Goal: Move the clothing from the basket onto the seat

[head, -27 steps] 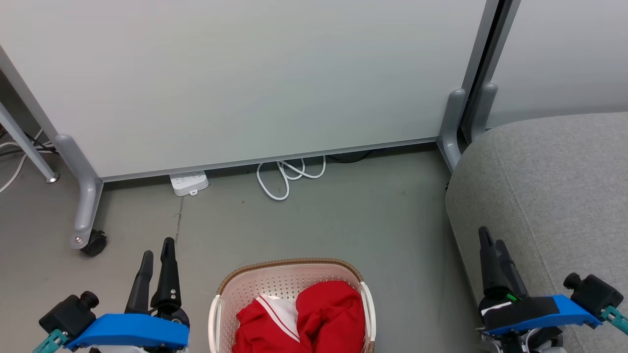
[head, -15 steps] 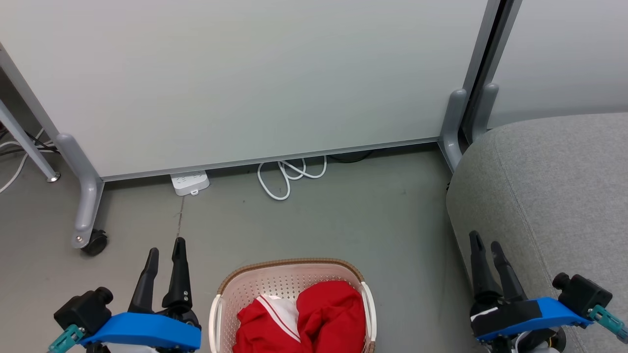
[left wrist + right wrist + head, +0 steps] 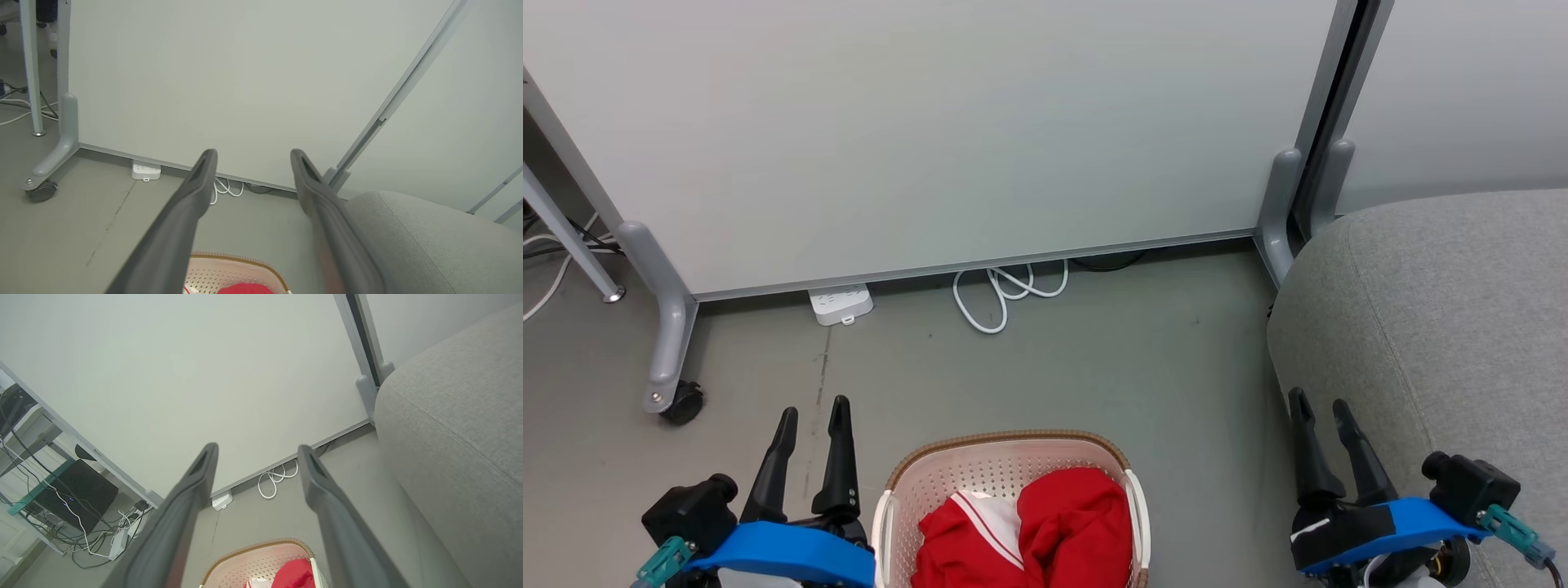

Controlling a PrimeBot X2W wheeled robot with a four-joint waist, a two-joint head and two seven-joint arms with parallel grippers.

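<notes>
Left end effector [image 3: 814,408] and right end effector [image 3: 1318,400] both gape wide and empty, flanking the basket [image 3: 1005,438]. Clothing [image 3: 1045,531] sits inside it, seat [image 3: 1445,327] off to its right.

Clothing [image 3: 1029,531] fills the basket [image 3: 907,474] beside the seat [image 3: 1445,327].

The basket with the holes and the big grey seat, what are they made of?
The cream-white perforated basket looks like smooth moulded plastic, given its neat rows of holes; its brown rim looks woven. The big rounded grey seat looks like matte woven cloth: speckled texture, stitched seams.
</notes>
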